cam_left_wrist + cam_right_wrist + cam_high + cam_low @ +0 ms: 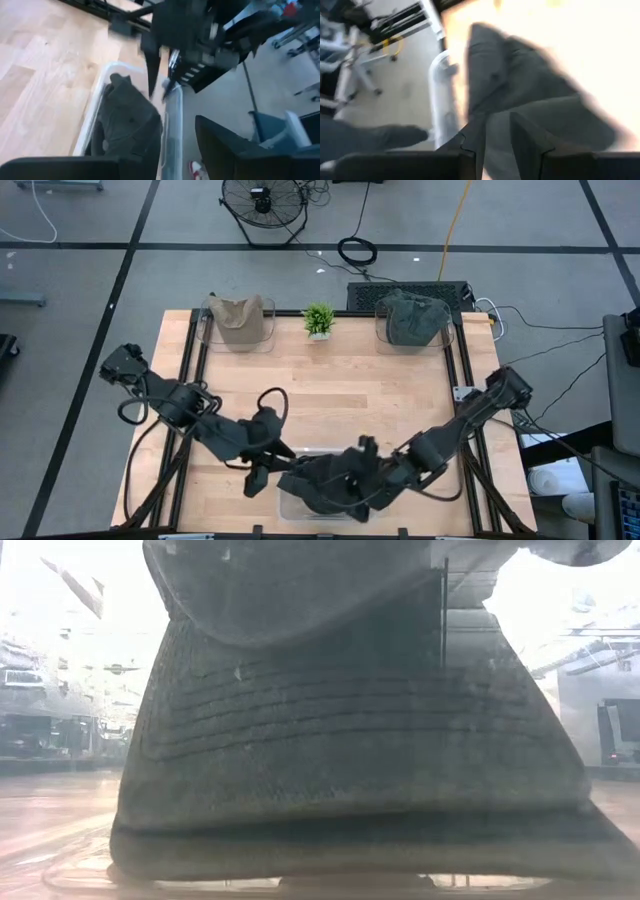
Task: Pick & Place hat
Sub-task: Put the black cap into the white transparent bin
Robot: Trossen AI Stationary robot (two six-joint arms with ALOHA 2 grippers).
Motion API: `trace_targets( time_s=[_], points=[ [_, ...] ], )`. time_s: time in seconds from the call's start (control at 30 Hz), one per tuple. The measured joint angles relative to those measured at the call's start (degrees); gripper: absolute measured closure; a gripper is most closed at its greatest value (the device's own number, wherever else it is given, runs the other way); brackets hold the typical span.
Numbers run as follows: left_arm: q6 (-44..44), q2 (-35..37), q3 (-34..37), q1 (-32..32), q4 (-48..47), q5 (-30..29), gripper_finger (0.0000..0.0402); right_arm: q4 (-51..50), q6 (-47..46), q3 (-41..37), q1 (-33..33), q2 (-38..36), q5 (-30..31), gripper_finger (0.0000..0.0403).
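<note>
A: Where is the hat now?

B: The dark hat (330, 480) lies in the clear tray (285, 505) at the near edge of the worktop (330, 395), and both arms meet over the tray.

A: And the claws?

B: The right claw (492, 142) is well above the hat, fingers a little apart, gripping nothing I think. The left claw (172, 150) hangs beside the tray, half open and empty.

A: How will the hat handle?

B: I judge it light and soft; the cloth folds and will sag. The stitched brim looks stiffer, so a pinch there, or on a thick fold of the crown, should hold better.
</note>
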State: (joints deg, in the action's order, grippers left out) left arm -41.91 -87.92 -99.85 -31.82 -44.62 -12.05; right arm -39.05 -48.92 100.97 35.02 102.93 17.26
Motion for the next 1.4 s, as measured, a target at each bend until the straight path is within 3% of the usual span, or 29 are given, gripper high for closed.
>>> trace_targets(
  time_s=[0.17, 0.27, 0.33, 0.5, 0.77, 0.93, 1.13, 1.4],
  points=[
    [0.6, 0.0, 0.0, -1.3, -4.4, -4.2, 0.027, -7.6, -1.3, 0.0, -0.5, -4.1, 12.6, 0.0333],
    [0.7, 0.0, 0.0, -1.7, -6.6, -7.0, 0.027, -7.4, 0.1, 0.0, -2.2, -4.8, 15.9, 0.0338],
    [0.7, 0.0, 0.0, -1.6, -6.7, -7.9, 0.027, -4.5, 2.7, 0.0, -3.9, -4.9, 13.7, 0.034],
    [1.3, 0.0, 0.0, -1.6, -6.3, -8.1, 0.027, 4.4, 10.7, 0.2, -7.5, -3.0, 0.1, 0.0342],
    [1.2, 0.0, 0.0, -2.0, -6.7, -8.0, 0.027, -10.9, 7.0, 0.0, -7.6, -1.5, -11.4, 0.0342],
    [2.3, 0.0, 0.0, -2.1, -6.6, -8.0, 0.027, -12.1, 4.9, 0.0, -5.9, -2.3, -20.1, 0.0342],
    [3.9, 0.0, 0.0, -1.7, -6.5, -10.0, 0.027, -8.9, 4.3, -1.0, -3.0, -2.2, -19.0, 0.0342],
    [4.4, -0.3, 0.0, -1.4, -6.7, -9.7, 0.027, 2.2, -3.5, -9.8, -1.9, -2.3, -18.9, 0.0342]
  ],
)
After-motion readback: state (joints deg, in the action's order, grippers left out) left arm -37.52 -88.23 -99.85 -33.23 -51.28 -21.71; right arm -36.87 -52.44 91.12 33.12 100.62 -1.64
